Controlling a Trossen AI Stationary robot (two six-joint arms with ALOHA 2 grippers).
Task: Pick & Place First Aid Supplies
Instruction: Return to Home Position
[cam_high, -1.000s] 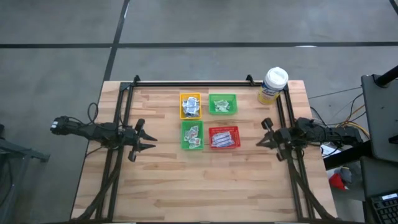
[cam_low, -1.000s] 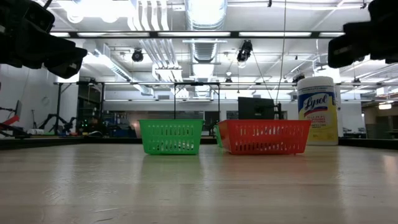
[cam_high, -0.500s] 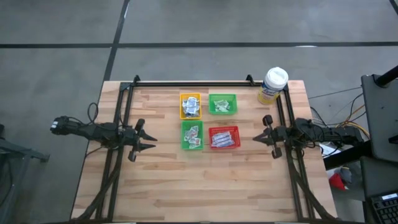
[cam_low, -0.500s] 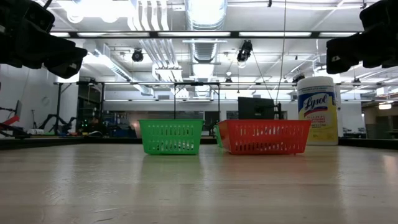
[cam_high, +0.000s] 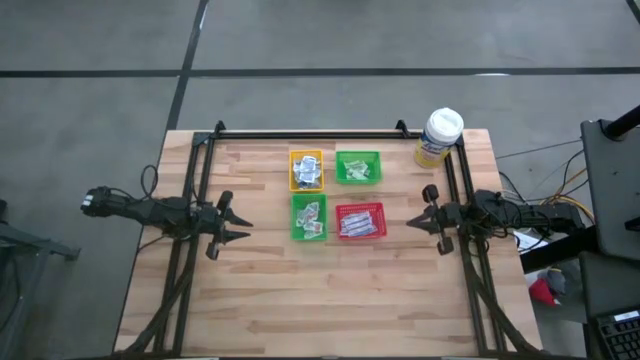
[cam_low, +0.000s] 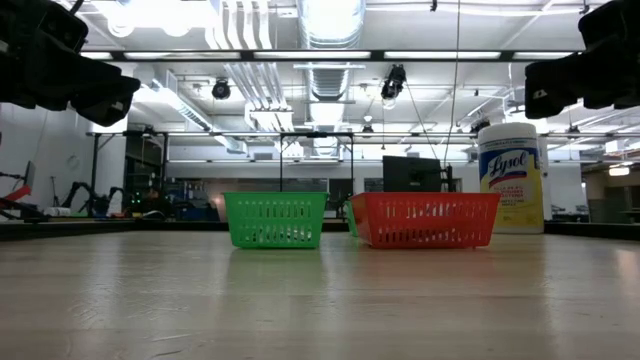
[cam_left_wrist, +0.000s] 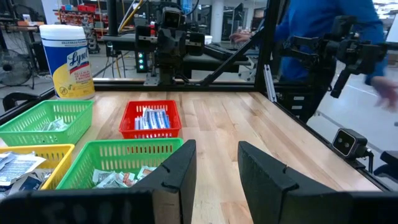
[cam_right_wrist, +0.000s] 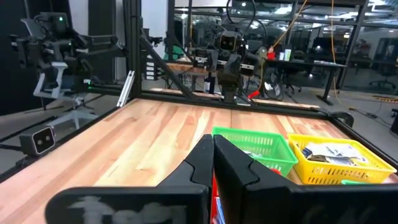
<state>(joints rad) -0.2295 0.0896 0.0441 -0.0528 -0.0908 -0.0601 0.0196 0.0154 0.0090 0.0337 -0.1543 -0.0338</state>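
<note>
Wooden planks of the table (cam_high: 300, 300) fill the high view, and we take the red tray (cam_high: 361, 205) near its middle as our mark. Blue-and-white packets (cam_high: 360, 223) lie inside it. A green tray (cam_high: 294, 218) stands just beside the red tray. A yellow tray (cam_high: 292, 170) and a second green tray (cam_high: 358, 153) sit past it on the far side, each holding small sachets. We find no packet loose on the boards. The left gripper (cam_high: 240, 227) hangs well apart from the red tray with its fingers spread and empty. The right gripper (cam_high: 412, 224) is near the red tray on the other side, not touching it. A yellow canister (cam_high: 440, 135) stands past the red tray at the far corner.

From the low view we see the red tray flat on the boards, with both arms raised clear of it.

From the left wrist view the two fingers (cam_left_wrist: 180, 168) stand apart with nothing between them, and the packets show in the red tray ahead. A person in blue (cam_left_wrist: 323, 25) moves beyond the table.

From the right wrist view the fingers (cam_right_wrist: 202, 158) meet, closed on nothing.

We judge the packets light, thin and bendy, with slick wrappers. A pinch on a raised edge or corner should hold better than pressing on the flat face.
</note>
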